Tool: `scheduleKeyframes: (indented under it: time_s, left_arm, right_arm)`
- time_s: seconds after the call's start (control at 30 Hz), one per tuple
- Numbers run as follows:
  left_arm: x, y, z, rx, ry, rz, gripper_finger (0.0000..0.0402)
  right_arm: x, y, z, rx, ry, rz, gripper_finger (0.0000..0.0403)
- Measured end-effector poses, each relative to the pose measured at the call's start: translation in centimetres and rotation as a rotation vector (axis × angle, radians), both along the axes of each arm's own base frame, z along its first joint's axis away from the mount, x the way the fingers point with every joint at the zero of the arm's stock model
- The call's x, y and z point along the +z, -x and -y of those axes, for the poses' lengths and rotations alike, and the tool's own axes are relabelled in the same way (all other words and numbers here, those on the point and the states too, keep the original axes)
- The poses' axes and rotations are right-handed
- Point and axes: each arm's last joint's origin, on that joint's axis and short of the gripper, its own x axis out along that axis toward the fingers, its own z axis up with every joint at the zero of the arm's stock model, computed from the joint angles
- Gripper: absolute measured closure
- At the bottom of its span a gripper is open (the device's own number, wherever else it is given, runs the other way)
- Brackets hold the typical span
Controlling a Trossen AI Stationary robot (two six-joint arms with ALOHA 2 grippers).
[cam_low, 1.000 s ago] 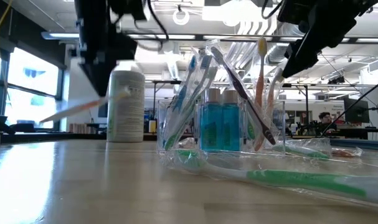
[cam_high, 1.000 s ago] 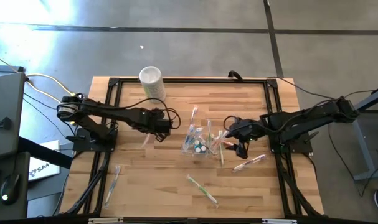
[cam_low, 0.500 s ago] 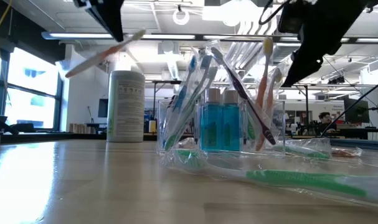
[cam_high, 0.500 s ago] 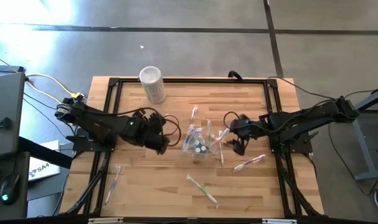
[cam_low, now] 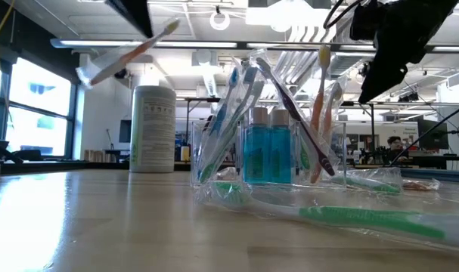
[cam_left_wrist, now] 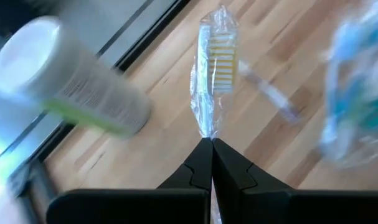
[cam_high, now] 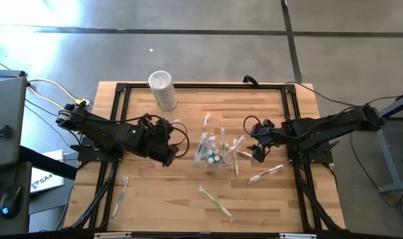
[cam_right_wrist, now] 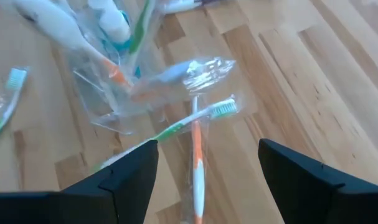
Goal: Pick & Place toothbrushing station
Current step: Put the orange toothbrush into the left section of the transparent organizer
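My left gripper (cam_left_wrist: 211,144) is clamped on a wrapped toothbrush (cam_left_wrist: 215,74), lifted clear of the table (cam_high: 188,199), left of the clear cup (cam_high: 211,156). The cup stands mid-table holding toothbrushes and teal tubes (cam_low: 267,155). My right gripper (cam_high: 259,150) hangs just right of the cup, fingers spread wide and holding nothing. White cylinder (cam_high: 162,89) stands at the far edge.

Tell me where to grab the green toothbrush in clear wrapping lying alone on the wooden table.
Grip the green toothbrush in clear wrapping at the middle of its length, coming straight down from above with fingers set across it. It lies flat and diagonal on the wooden table, apart from other brushes, so its narrow sides are probably the only hold.
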Motion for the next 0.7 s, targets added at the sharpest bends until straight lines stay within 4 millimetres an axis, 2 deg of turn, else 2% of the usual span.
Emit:
scheduleKeyframes:
  time_s: [0.27, 0.47, 0.6, 0.7]
  left_arm:
    - [2.1, -2.9, 2.1, -0.401, -0.016, 0.162, 0.0401]
    - [3.2, -3.9, 2.8, -0.612, -0.055, 0.23, 0.0402]
    - [2.3, -4.9, 3.2, -0.688, -0.124, 0.296, 0.0402]
    - [1.5, -5.7, 3.5, -0.783, -0.128, 0.424, 0.0402]
  right_arm:
    - [2.1, 1.2, -0.2, 0.045, 0.03, 0.156, 0.0133]
    - [3.6, 3.1, -0.7, 0.034, 0.154, 0.27, 0.0133]
    - [4.2, 4.0, -1.1, 0.035, 0.188, 0.311, 0.0133]
    - [4.4, 4.4, -1.6, 0.058, 0.194, 0.33, 0.0133]
